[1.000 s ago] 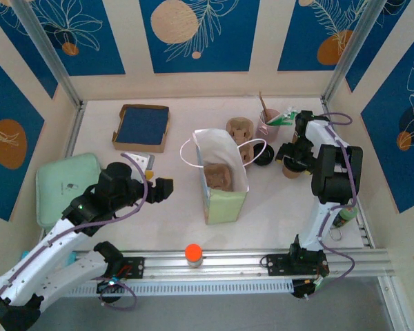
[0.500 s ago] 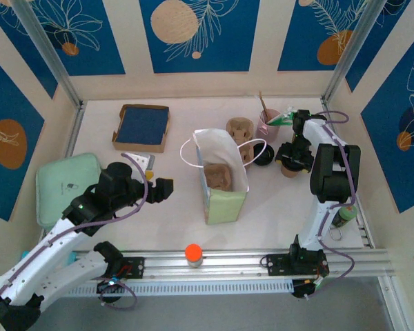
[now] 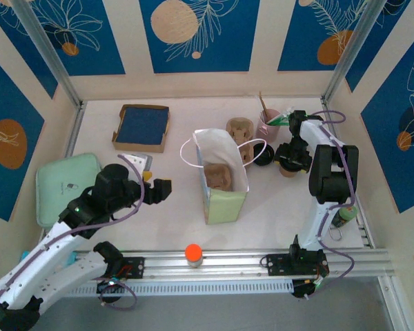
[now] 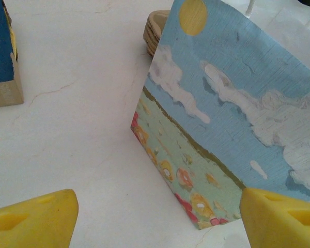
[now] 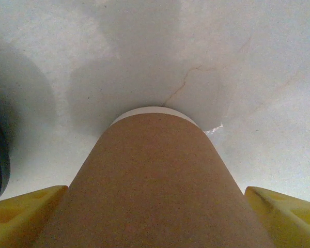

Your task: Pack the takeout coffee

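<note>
Two hazards stand out. The right claw (image 3: 290, 156) has its pads against both sides of the brown coffee cup (image 5: 155, 175), jaws wide. The cup stands on the worktop (image 3: 172, 227) at three o'clock from the paper bag (image 3: 226, 196). Squeezing harder could buckle the thin wall, while too light a hold could let the tapered cup slide out on the lift. The left claw (image 3: 163, 187) hangs wide open and empty at nine o'clock from the bag, not touching it, so a cup catching the bag's rim could tip it. A black lid (image 3: 264, 158) just beside the cup could get knocked.
</note>
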You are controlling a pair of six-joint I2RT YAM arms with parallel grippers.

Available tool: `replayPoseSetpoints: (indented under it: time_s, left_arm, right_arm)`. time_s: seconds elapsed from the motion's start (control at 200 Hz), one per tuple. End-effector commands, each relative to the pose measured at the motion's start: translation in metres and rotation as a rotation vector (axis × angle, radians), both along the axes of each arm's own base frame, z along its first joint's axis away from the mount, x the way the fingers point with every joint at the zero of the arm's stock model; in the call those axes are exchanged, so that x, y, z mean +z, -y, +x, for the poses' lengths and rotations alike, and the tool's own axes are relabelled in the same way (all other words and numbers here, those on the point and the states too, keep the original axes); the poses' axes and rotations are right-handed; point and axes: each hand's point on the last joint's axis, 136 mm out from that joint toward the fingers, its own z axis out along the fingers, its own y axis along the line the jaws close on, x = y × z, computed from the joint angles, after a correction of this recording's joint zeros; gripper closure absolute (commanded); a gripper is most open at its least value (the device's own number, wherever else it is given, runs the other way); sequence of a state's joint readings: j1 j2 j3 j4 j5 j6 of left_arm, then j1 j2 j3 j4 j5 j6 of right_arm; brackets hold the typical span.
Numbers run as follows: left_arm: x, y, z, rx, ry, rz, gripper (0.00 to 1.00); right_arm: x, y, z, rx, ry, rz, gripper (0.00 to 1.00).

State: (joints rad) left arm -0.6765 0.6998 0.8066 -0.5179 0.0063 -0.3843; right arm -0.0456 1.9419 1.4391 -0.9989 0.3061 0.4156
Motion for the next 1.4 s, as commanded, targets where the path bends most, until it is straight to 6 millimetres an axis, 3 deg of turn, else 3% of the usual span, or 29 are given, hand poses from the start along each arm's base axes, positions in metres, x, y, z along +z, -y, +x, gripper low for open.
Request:
replayPoseSetpoints:
  time_s: [0.0,0.71,0.996,1.296,1.396]
  left_arm:
    - [0.007,-0.005,-0.002,0.010,0.016,0.005,0.18]
    - [0.015,-0.008,-0.006,0.017,0.025,-0.026,0.18]
    - [0.012,-0.007,-0.006,0.014,0.018,-0.026,0.18]
    - [0.009,-0.005,-0.005,0.009,0.010,-0.024,0.18]
    - [0.008,-0.005,-0.005,0.008,0.010,-0.023,0.18]
  right_arm:
    - [-0.028,-0.029,-0.008,-0.018,-0.036,0.127,0.39]
    - [0.057,-0.066,-0.039,0.102,0.033,0.137,0.41]
    - [0.037,-0.070,-0.065,0.122,-0.057,0.118,0.41]
    - [0.010,-0.061,-0.071,0.058,-0.123,0.084,0.40]
    - [0.006,-0.058,-0.070,0.017,-0.121,0.081,0.35]
